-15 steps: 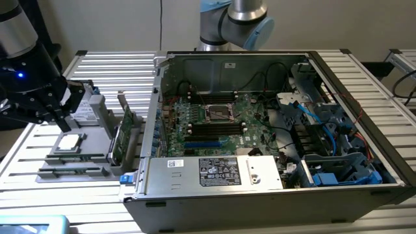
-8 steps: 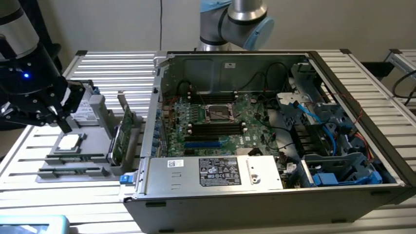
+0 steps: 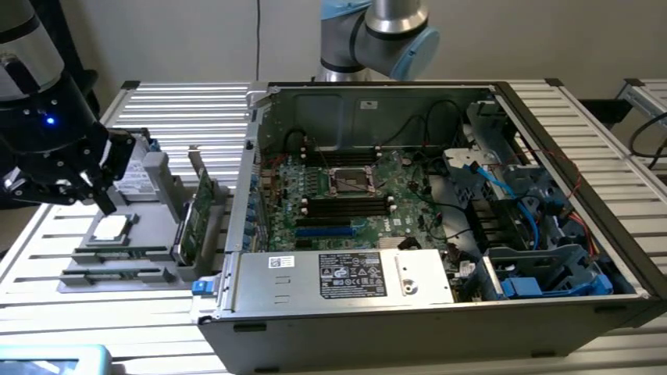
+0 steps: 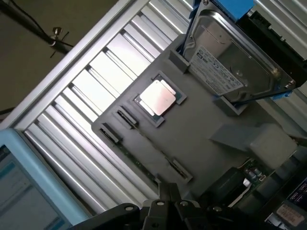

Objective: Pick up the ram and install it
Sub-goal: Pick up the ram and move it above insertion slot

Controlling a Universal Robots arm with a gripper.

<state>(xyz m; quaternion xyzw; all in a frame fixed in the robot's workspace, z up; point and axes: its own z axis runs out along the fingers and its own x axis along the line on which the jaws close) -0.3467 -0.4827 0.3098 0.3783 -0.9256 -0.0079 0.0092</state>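
The ram (image 4: 135, 158) is a thin green stick standing on edge in a slot of the grey fixture (image 4: 211, 120), between two small clips. My gripper (image 4: 166, 192) hangs above the fixture with its fingers shut and nothing between them, well above the ram. In the exterior view the gripper (image 3: 101, 201) is at the left, over the grey fixture (image 3: 156, 234), just beside the silver processor (image 3: 112, 226). The open computer case (image 3: 438, 312) lies to the exterior view's right, and its motherboard (image 3: 360, 195) has black memory slots (image 3: 344, 206).
A silver hard drive (image 4: 235, 62) in a blue frame leans at the fixture's far end. A green expansion card (image 3: 205, 205) with a metal bracket stands between fixture and case. A light blue screen (image 4: 24, 191) sits at the table's corner. Cables fill the case's right side.
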